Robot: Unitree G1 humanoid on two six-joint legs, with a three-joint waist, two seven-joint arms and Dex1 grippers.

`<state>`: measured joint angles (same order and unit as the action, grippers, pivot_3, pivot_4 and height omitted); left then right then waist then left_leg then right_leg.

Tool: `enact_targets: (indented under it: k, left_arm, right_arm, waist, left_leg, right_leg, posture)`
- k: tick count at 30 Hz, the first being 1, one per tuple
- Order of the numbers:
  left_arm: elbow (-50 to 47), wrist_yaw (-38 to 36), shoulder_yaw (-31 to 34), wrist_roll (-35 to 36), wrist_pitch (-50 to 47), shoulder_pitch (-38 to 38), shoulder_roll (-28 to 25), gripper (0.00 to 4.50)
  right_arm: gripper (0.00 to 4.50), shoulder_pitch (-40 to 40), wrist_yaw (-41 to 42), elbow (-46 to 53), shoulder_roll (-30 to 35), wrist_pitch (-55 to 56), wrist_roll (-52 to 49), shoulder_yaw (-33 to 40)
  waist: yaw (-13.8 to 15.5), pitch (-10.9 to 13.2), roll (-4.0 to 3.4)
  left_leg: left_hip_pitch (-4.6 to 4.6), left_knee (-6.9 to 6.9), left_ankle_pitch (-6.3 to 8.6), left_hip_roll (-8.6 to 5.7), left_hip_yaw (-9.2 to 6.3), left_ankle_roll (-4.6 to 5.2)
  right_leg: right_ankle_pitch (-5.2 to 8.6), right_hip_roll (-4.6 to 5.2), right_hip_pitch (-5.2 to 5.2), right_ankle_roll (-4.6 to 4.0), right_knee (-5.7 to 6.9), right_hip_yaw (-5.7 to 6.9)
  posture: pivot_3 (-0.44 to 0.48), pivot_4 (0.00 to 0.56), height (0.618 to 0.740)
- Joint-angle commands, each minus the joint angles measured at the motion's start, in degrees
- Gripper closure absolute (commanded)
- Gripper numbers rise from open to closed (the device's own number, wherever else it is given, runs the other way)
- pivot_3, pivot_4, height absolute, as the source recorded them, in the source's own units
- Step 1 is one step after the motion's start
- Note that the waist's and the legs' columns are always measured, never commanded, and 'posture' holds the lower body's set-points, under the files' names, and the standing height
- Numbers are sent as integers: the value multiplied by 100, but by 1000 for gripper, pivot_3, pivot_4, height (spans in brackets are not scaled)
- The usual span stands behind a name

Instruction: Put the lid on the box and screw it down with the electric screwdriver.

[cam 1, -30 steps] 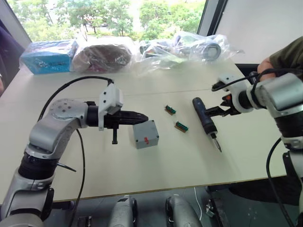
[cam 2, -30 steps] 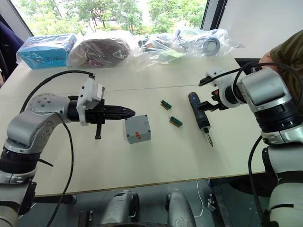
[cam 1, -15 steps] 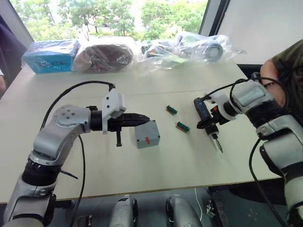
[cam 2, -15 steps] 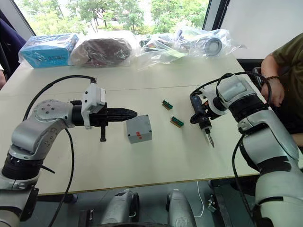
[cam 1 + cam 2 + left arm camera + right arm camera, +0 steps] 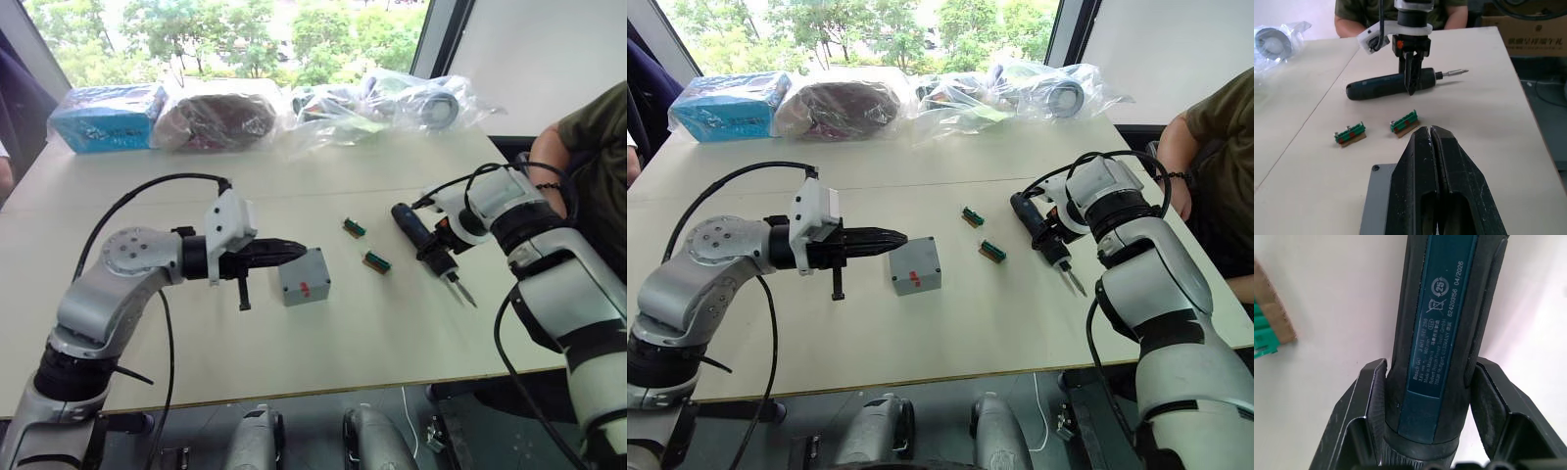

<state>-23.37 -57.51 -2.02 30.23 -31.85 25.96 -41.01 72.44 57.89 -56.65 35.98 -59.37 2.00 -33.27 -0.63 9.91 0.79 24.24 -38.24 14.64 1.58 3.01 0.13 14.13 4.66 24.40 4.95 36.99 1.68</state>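
The box [image 5: 304,277] is a grey square block on the table's middle, with a small red mark on the side facing me. I cannot tell the lid apart from it. My left gripper [image 5: 300,248] is shut and empty, its tips just above the box's upper left edge; the left wrist view shows the fingers [image 5: 1449,166] pressed together over the grey top face [image 5: 1378,205]. Farther right, the electric screwdriver [image 5: 411,227] lies slanted with its bit toward the front right. My right gripper [image 5: 437,253] is shut on its body, a finger [image 5: 1364,401] on each side.
Two small green-red parts [image 5: 354,227] [image 5: 377,261] lie between box and screwdriver. Clear plastic bags [image 5: 392,98] and a blue packet [image 5: 103,115] line the far edge. A person [image 5: 588,127] sits at the table's right end.
My right gripper has come down and closed on the screwdriver. Its bit end has swung to the right. The left gripper stays by the box.
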Motion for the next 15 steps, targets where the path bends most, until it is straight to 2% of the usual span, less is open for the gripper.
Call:
enact_targets:
  k: [1,4,5,8,12,15]
  left_arm:
    - [217,-115,26,-107,183,48,-86,4500]
    - [574,-367,-106,-475,549,43,-293,4500]
    - [663,-381,-158,-550,592,109,-296,4500]
    - [829,-472,-168,-628,687,204,-333,4500]
    - [1005,-559,-366,-903,839,280,-338,4500]
    - [1121,-609,-462,-1023,855,349,-344,4500]
  right_arm:
    - [2591,242,-437,620,497,920,300,500]
    - [2591,-52,-251,2283,722,1133,-218,1329]
    - [2591,-246,-415,2874,603,1226,-631,1977]
    - [2591,-666,-1060,4145,159,1125,-1272,3248]
    - [2591,-1465,-1877,5858,-702,1450,-1867,4236]
    - [2591,-2030,-2389,6894,-1329,1749,-2006,4289]
  waist:
    - [12,15,-24]
    - [-10,37,-50]
    - [-44,38,-52]
    - [-107,39,-52]
    - [-20,39,-53]
    - [44,39,-52]
  left_leg:
    - [11,0,-2,-3,0,-4]
    - [26,6,-3,-6,0,-4]
    - [25,10,-3,-6,-1,-4]
    - [20,22,-2,17,-3,-3]
    - [21,25,-5,25,-3,-8]
    - [21,16,-6,19,-7,-9]
  right_leg:
    - [0,2,12,0,2,-1]
    - [-1,2,31,2,4,-2]
    - [0,1,33,2,7,-2]
    - [2,-23,46,-2,8,-8]
    - [6,-38,45,-11,17,-1]
    - [5,-25,30,-10,11,9]
  posture:
    - [0,150,740]
    - [0,150,740]
    - [0,150,740]
    - [0,150,740]
    - [0,150,740]
    - [0,150,740]
